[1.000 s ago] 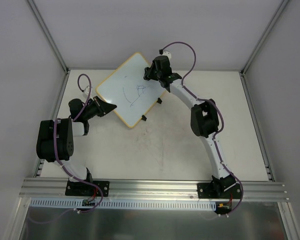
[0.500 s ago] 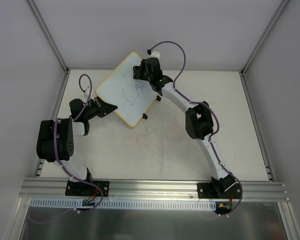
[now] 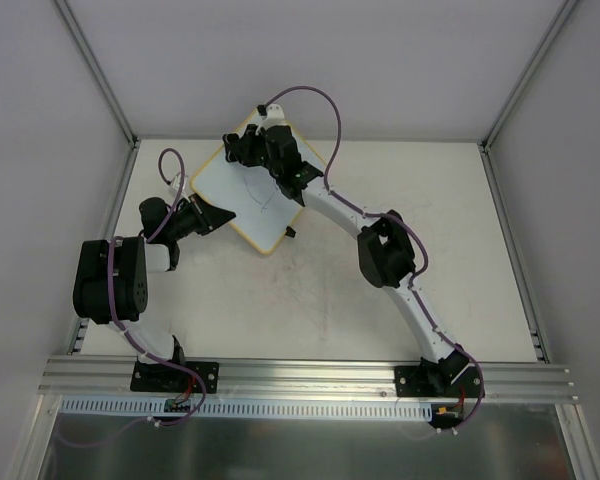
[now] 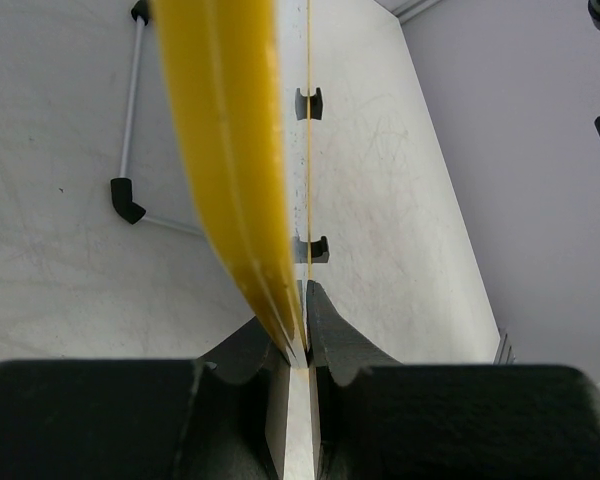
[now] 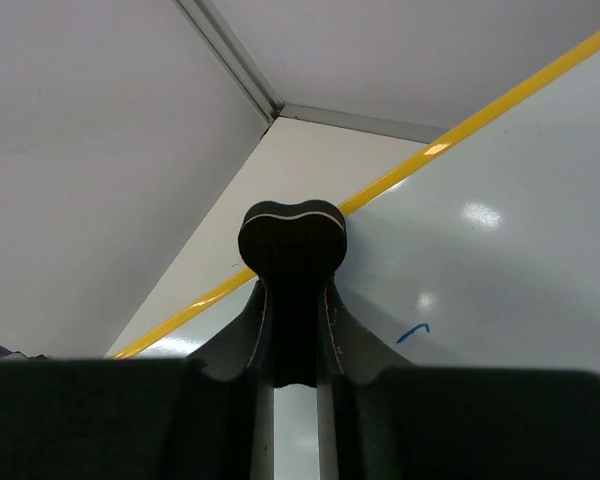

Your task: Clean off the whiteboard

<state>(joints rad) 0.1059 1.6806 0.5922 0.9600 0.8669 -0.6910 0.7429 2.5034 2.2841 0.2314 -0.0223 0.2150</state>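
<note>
whiteboard (image 3: 242,205): tilted at far-left of bench (image 3: 380,290), held up off it, yellow frame edge-on in left wrist view; two black clip feet on the lower right edge.
left end effector (image 4: 298,340): clamped on the whiteboard's near-left frame edge, fingers squeezed either side of the yellow rim.
right end effector (image 5: 292,300): fingers closed on a dark rounded object (image 5: 292,240), probably an eraser; hard to confirm. In the top view it sits over the board's upper part.
marks: thin pen lines mid-board in top view; small blue stroke (image 5: 412,332) just right of the dark object in right wrist view.
step: wiping stroke under way, judged; ink not yet gone.
next move: likely needs the pad swept down-right across the remaining lines, pressure kept light so the board doesn't twist in the left grip.
edges: board's far corner near the back wall (image 3: 310,60), little room there; left wall close.
open room: bench to the right and near side gives space for the right arm's sweep.
</note>
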